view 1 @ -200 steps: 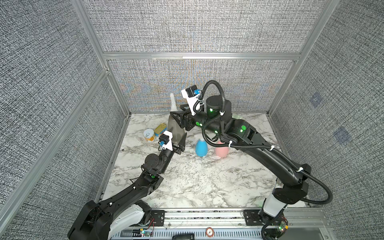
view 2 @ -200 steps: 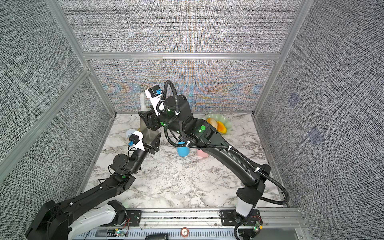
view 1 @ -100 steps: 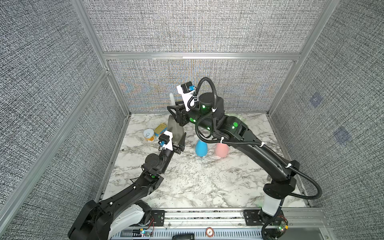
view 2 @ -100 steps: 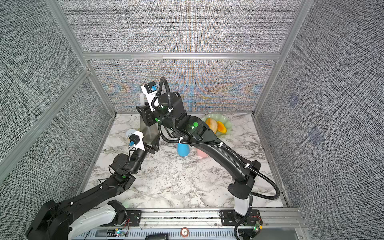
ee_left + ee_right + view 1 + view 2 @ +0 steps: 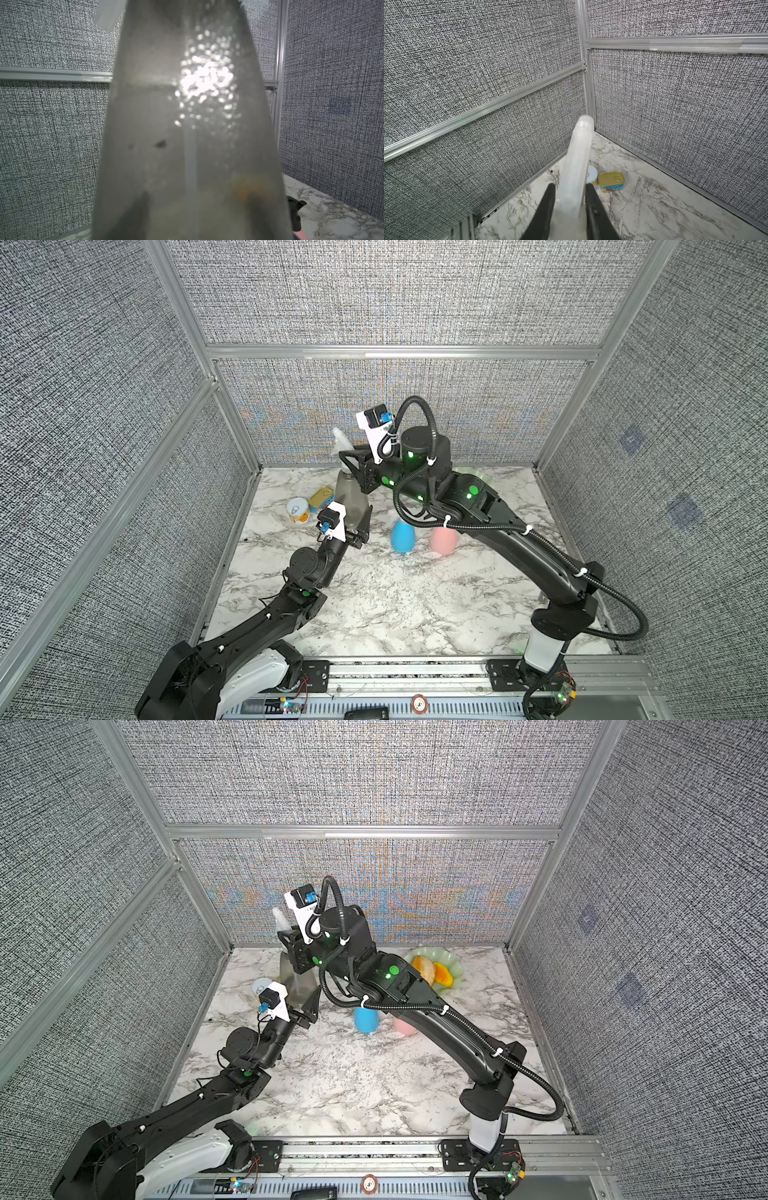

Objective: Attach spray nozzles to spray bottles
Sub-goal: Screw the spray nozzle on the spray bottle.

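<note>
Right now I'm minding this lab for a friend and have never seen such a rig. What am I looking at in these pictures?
Two black robot arms work over a marble table inside a walled booth. Two pictures look down from above; two come from cameras on the wrists. The left hand grips a grey bottle low on its body; the right hand is closed on the white nozzle at its neck. On the table are a blue bottle, a pink bottle, a round tin, a gold tin and a plate of fruit.

grey bottle [image 5: 351,497]: upright, white nozzle [image 5: 340,441] atop | blue bottle [image 5: 402,536], pink bottle [image 5: 444,540]: adjacent
</note>
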`<state>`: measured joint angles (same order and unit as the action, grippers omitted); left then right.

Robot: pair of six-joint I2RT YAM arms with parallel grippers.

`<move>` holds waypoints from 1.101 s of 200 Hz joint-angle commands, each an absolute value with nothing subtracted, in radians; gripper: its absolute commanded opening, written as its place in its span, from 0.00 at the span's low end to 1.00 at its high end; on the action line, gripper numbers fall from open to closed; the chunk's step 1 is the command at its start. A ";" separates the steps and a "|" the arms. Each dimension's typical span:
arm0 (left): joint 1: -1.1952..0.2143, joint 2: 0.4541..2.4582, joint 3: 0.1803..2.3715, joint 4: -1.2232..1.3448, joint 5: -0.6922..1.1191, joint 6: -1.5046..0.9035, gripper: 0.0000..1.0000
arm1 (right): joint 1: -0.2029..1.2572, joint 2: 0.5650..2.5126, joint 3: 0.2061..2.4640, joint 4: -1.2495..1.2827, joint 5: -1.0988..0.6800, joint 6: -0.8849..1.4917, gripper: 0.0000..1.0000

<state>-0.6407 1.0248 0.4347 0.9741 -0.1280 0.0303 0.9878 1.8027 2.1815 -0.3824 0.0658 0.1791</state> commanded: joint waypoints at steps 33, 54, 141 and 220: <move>-0.640 1.007 0.427 1.029 -0.080 0.043 0.67 | 0.978 1.735 2.061 -0.353 -0.069 0.200 0.18; -0.640 1.000 0.414 1.059 -0.038 0.045 0.67 | 0.958 1.692 1.986 -0.311 -0.124 0.236 0.18; -0.640 0.990 0.419 1.096 0.202 -0.021 0.67 | 0.883 1.494 1.677 -0.109 -0.370 0.220 0.18; -0.640 1.031 0.468 1.066 0.374 -0.099 0.67 | 0.839 1.438 1.607 -0.193 -0.489 0.095 0.18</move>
